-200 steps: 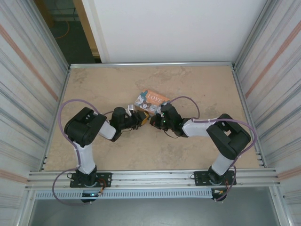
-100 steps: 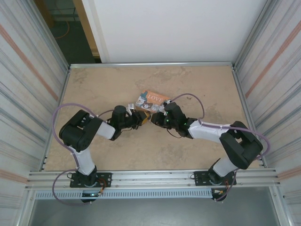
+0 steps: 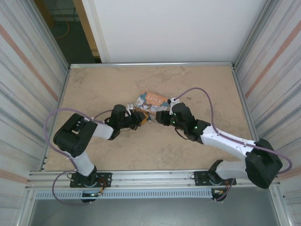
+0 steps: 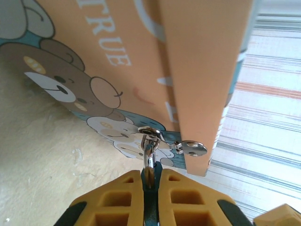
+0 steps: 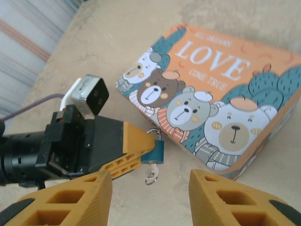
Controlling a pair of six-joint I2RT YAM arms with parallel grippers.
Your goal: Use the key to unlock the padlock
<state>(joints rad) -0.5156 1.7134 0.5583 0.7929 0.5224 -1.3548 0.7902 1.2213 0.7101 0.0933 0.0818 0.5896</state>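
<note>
Your left gripper (image 3: 142,119) is clenched on the padlock (image 5: 155,150), holding its blue body just off the near corner of the orange tin (image 5: 221,94). In the left wrist view its fingers (image 4: 127,193) pinch a thin silvery piece that meets the tin's edge. The key (image 5: 150,175) sits at the padlock's 6 o'clock; you cannot tell whether it is seated. Your right gripper (image 5: 150,190) is released, with nothing between its spread fingers. In the top view, bare table (image 3: 103,84) lies open from 9 to 12 o'clock of the tin.
</note>
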